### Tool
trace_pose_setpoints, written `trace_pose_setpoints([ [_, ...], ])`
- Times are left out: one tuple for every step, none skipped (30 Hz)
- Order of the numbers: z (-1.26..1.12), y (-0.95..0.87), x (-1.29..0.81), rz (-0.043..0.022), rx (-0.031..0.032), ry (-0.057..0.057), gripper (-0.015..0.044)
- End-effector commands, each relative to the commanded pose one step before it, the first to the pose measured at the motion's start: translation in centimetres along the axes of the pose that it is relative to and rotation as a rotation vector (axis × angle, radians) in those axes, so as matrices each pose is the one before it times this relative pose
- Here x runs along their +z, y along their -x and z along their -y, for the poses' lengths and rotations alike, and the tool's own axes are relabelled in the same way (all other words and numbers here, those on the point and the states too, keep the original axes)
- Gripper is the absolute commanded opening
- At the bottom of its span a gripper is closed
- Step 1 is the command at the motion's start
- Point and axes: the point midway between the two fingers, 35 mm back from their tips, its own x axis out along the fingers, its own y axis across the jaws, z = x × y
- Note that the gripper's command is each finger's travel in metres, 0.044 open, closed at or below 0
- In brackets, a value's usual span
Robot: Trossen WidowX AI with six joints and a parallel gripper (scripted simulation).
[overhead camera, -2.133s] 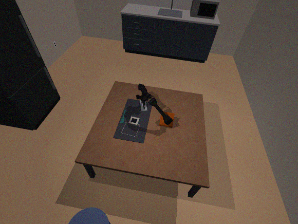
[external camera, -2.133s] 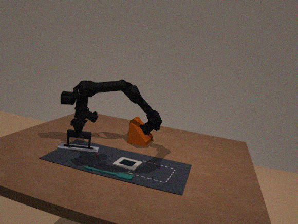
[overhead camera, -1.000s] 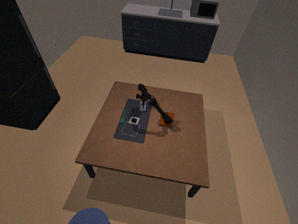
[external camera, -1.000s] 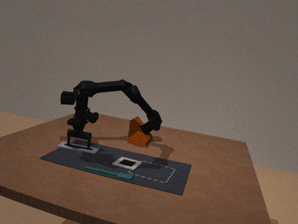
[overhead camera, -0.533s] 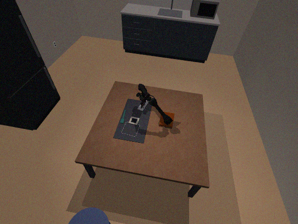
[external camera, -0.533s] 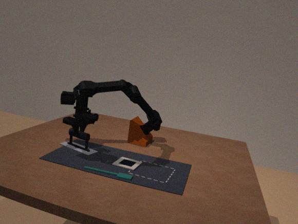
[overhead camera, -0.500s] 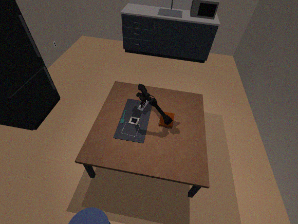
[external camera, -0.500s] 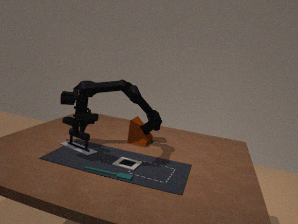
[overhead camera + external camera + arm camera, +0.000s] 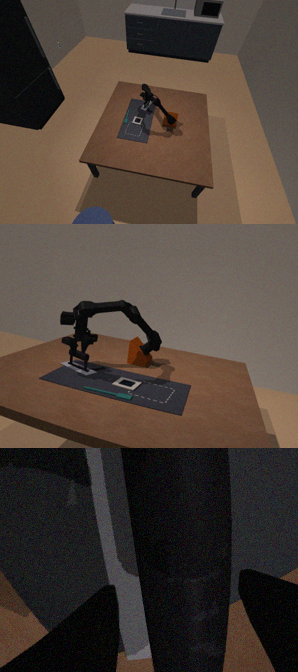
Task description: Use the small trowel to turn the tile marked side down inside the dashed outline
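I am seeing the task as barely started. The tile (image 9: 126, 383) is lying flat on the mat (image 9: 64, 376) with its dark marked square facing up. It is sitting at the end of the dashed outline (image 9: 154, 392) that is nearer the table's far edge. From the top view it seems to be straddling that line rather than lying fully inside, though I cannot tell the overlap exactly. A teal tool is lying flat on the mat just beside the tile, along the mat side that is facing the table's left edge in the top view. Nothing is touching it.

The gripper (image 9: 78, 361) is working at the trowel. It is pointing straight down at the mat end closest to the far edge of the table (image 9: 218, 391), over the trowel's handle, a dark bar (image 9: 79, 355) that is resting above a pale plate (image 9: 67, 364). In the wrist view the bar (image 9: 180, 564) is running down the middle, and the fingers are standing about half open, with gaps showing on both sides. I am judging the hand to be holding nothing.

Everything the task asks for is waiting to be done:
- gripping the trowel's handle;
- working the blade under the tile and flipping it marked side down inside the outline;
- laying the trowel on the mat or table, off the tile;
- letting go and pulling the arm clear.
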Motion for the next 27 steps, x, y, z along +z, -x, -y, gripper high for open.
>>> trace_pose_setpoints([
  [-0.024,-0.036,0.062,0.00371,0.00077,-0.0078,0.027],
  [0.0,0.0,0.0,0.0,0.0,0.0,0.027],
  [0.0,0.0,0.0,0.0,0.0,0.0,0.027],
  [0.0,0.0,0.0,0.0,0.0,0.0,0.027],
  [0.0,0.0,0.0,0.0,0.0,0.0,0.027],
  [0.0,0.0,0.0,0.0,0.0,0.0,0.027],
  [0.0,0.0,0.0,0.0,0.0,0.0,0.027],
  [0.0,0.0,0.0,0.0,0.0,0.0,0.027],
  [0.0,0.0,0.0,0.0,0.0,0.0,0.027],
  [0.0,0.0,0.0,0.0,0.0,0.0,0.027],
  [0.0,0.0,0.0,0.0,0.0,0.0,0.027],
  [0.0,0.0,0.0,0.0,0.0,0.0,0.027],
  [0.0,0.0,0.0,0.0,0.0,0.0,0.027],
  [0.0,0.0,0.0,0.0,0.0,0.0,0.027],
  [0.0,0.0,0.0,0.0,0.0,0.0,0.027],
  [0.02,0.189,-0.004,-0.00111,-0.00074,0.0034,0.027],
  [0.053,0.566,-0.011,-0.00335,-0.00217,0.0103,0.027],
  [0.063,0.944,-0.015,-0.00563,-0.00347,0.0171,0.027],
  [0.035,1.207,-0.014,-0.00729,-0.00417,0.0218,0.027],
  [-0.007,0.941,-0.007,-0.00575,-0.00303,0.017,0.027],
  [-0.019,0.563,-0.002,-0.00347,-0.00173,0.0101,0.027],
  [-0.008,0.188,0.0,-0.00116,-0.00056,0.0034,0.027],
  [0.0,0.0,0.0,0.0,0.0,0.0,0.027],
  [0.0,0.0,0.0,0.0,0.0,0.0,0.027],
  [0.0,0.0,0.0,0.0,0.0,0.0,0.027],
  [0.0,0.0,0.0,0.0,0.0,0.0,0.027],
  [0.0,0.0,0.0,0.0,0.0,0.0,0.027],
])
